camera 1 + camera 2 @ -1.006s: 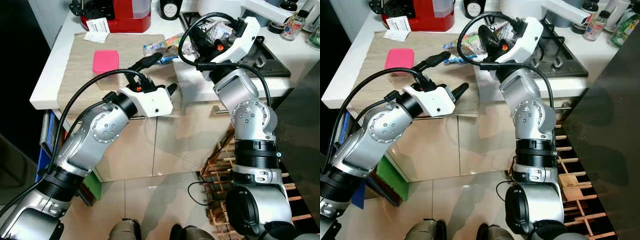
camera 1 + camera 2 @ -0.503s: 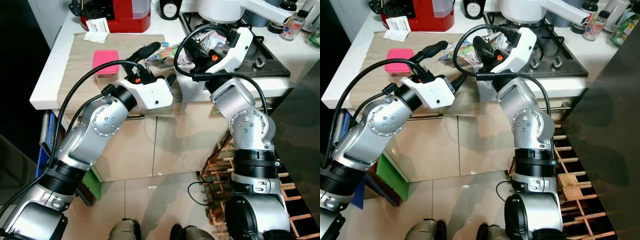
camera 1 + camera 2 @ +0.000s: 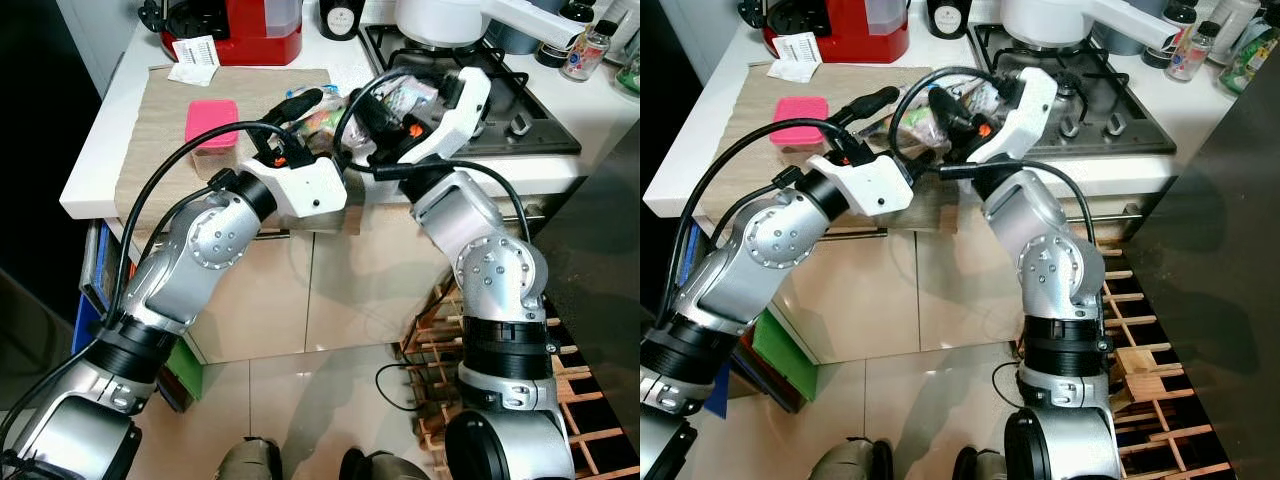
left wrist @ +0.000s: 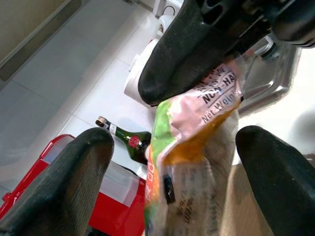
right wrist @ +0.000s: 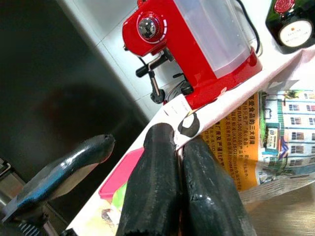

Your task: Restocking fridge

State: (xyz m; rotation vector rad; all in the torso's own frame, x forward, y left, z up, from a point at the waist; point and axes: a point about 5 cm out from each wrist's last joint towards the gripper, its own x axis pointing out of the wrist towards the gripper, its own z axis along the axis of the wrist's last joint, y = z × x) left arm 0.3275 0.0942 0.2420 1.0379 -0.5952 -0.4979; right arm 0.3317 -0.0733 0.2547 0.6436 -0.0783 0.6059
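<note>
Over the worktop's front edge, near its middle: a crinkly food packet point(image 4: 197, 142), green, orange and pink with print on it, is held up off the wooden board point(image 3: 160, 120) between the two arms.
Step in hand: looks like a handover of the packet from one pincer to the other, ahead of carrying it to the fridge.
How to do it well: the receiving fingers should close on a firm fold of the wrapper before the other side lets go; the film looks slippery and limp, so a corner pinch could slide.
Right pincer point(image 5: 179, 162): fingers pressed together, pinching the packet's top edge.
Left pincer point(image 4: 172, 162): fingers spread wide, one either side of the packet, apparently not touching it yet.
Around: pink box point(image 3: 211, 122) on the board; red coffee machine point(image 5: 197, 44) at the back-left corner; hob point(image 3: 1110, 95) to the right.
</note>
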